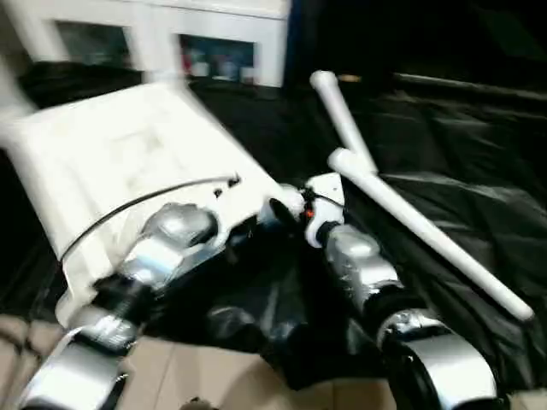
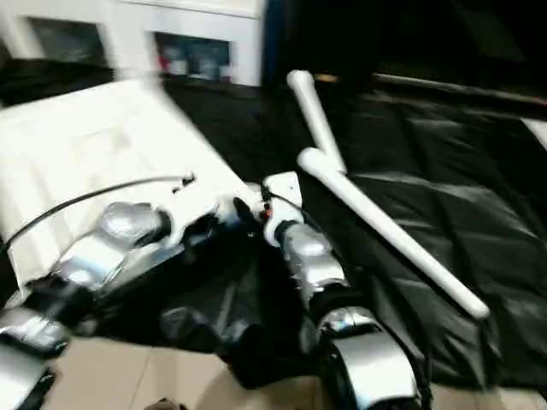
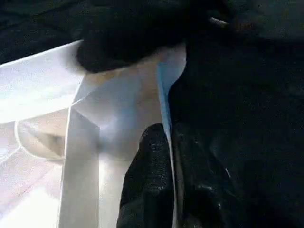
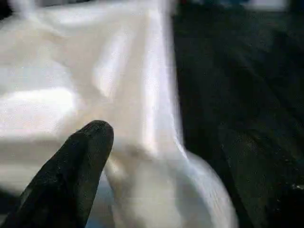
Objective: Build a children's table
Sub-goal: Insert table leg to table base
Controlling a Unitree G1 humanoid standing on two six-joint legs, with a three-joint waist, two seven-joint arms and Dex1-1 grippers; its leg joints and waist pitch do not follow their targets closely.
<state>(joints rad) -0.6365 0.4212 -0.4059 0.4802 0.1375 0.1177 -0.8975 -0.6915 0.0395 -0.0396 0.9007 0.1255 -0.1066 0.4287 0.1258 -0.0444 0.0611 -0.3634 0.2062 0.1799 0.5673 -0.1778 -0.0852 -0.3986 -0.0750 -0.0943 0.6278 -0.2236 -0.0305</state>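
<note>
On the black sheeting, the tabletop [image 1: 128, 162] lies tilted at the robot's left, two legs [image 1: 427, 231] loose to its right. The left hand [image 3: 164, 175] pinches the tabletop's edge wall; the right hand [image 4: 156, 156] gapes wide beside a corner socket [image 4: 180, 199]. That thin-edge pinch may slip. No containers are being used.

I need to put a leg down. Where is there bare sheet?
Free: the black sheet right of the two legs, and the strip near the front edge between the forearms. Crowded: the left side, taken by the tabletop, and its corner where the left hand grips and the right hand hovers.
</note>
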